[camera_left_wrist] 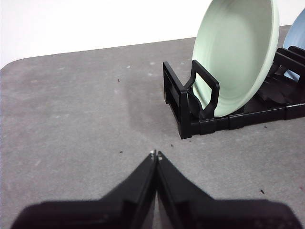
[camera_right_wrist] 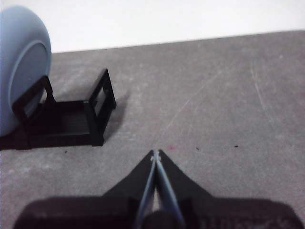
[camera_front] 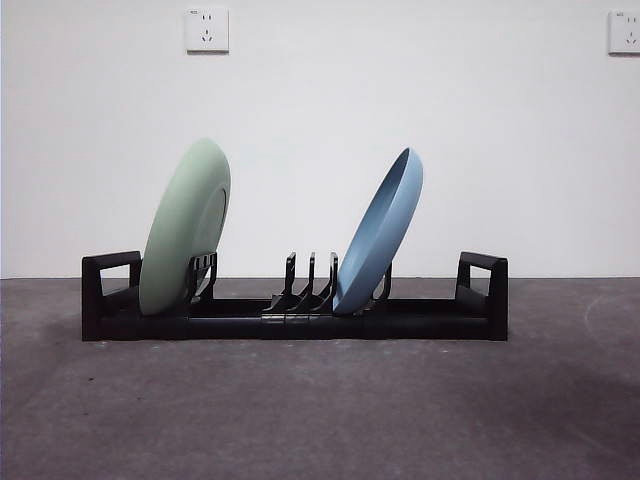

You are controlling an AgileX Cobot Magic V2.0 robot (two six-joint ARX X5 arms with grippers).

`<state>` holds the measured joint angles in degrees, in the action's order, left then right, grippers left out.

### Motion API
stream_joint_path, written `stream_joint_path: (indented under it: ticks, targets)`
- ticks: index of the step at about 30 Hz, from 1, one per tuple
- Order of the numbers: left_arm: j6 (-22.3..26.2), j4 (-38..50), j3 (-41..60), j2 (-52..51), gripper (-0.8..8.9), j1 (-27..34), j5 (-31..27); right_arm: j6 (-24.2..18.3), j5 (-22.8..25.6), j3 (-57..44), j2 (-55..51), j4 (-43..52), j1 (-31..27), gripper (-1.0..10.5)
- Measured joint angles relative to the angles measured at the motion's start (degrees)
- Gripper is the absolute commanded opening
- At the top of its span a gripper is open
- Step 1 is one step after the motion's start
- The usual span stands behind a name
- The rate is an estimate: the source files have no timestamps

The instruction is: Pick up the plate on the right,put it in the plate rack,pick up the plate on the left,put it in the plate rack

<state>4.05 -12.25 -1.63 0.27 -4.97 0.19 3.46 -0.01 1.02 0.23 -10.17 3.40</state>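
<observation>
The black plate rack (camera_front: 295,312) lies across the grey table. A pale green plate (camera_front: 185,225) stands tilted in its left end, also seen as the green plate (camera_left_wrist: 238,52) in the left wrist view. A blue plate (camera_front: 380,232) leans among the prongs right of the middle, and the right wrist view shows the blue plate (camera_right_wrist: 21,67) behind the rack's end handle (camera_right_wrist: 100,102). My left gripper (camera_left_wrist: 155,153) is shut and empty, over bare table off the rack's left end (camera_left_wrist: 190,102). My right gripper (camera_right_wrist: 155,152) is shut and empty, off the rack's right end. Neither arm shows in the front view.
Grey tabletop (camera_front: 320,410) stretches in front of the rack. A white wall with two sockets (camera_front: 207,29) stands behind it.
</observation>
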Motion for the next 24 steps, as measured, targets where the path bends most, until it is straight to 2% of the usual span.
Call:
stream_joint_path:
  ticks: [24]
  targets:
    - [0.0, -0.02, 0.0, 0.0, -0.03, 0.0, -0.02, 1.14, 0.04, 0.0, 0.52, -0.04, 0.0, 0.0]
